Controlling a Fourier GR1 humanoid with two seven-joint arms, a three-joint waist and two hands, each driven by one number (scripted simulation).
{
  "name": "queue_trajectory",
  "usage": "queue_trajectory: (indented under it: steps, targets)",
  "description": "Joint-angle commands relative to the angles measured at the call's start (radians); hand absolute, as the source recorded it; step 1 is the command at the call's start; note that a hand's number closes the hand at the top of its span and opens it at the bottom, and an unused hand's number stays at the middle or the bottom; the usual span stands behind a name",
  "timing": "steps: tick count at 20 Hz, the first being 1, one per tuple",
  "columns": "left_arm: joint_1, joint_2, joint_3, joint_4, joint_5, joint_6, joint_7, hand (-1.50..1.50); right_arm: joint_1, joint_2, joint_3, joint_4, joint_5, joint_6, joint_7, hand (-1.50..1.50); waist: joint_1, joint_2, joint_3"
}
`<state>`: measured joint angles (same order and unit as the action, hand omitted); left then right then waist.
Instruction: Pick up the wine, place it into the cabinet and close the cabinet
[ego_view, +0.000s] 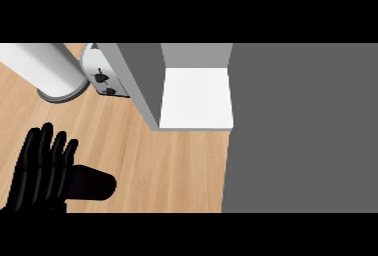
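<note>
left hand (40, 167): wrist and forearm cut off at lower-left edge
white cylinder (46, 67): top cut by upper edge
toaster (100, 75): mostly hidden behind cabinet (144, 85) wall
cabinet: top cropped

Light was even and bright. The cabinet (196, 97) shelf showed almost pure white, its side wall left of it grey. The counter (162, 160) below the cabinet carried no dark shadows.

my black left robot hand (40, 170) lies over the light wood-grain tabletop (177, 170); the open grey cabinet (148, 85) has a white shelf inside (196, 97); a pale grey cylinder (44, 67) stands nearby.
</note>
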<state>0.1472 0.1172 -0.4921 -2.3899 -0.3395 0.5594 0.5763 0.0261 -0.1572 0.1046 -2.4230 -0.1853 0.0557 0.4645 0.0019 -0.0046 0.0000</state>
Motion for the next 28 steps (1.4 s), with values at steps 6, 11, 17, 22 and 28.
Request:
queue_trajectory:
  steps: [6,11,17,22,28]
  targets:
    - [0.094,0.069,0.194,-0.141,0.211,-0.048,-0.058,-1.50,0.042,-0.006,0.009,-0.141,0.007,-0.016,0.061,-1.50,-0.001,0.000,-0.002]
    - [0.144,0.074,0.281,-0.144,0.340,-0.087,-0.071,-1.50,0.026,-0.023,-0.043,-0.168,-0.080,-0.012,0.096,-1.50,-0.001,-0.001,-0.002]
    - [0.221,0.053,0.385,-0.048,0.493,-0.180,-0.186,-1.50,-0.005,-0.028,-0.081,-0.148,-0.073,0.002,0.096,-1.50,-0.001,0.001,-0.001]
    - [0.194,0.041,0.474,0.109,0.592,-0.266,-0.286,-1.50,-0.028,-0.007,0.008,-0.208,-0.001,-0.041,0.190,-1.50,-0.005,0.001,-0.002]
    - [0.291,-0.001,0.512,0.252,0.666,-0.401,-0.477,-1.50,-0.015,-0.013,-0.040,-0.199,-0.041,-0.017,0.165,-1.50,-0.002,0.001,-0.001]
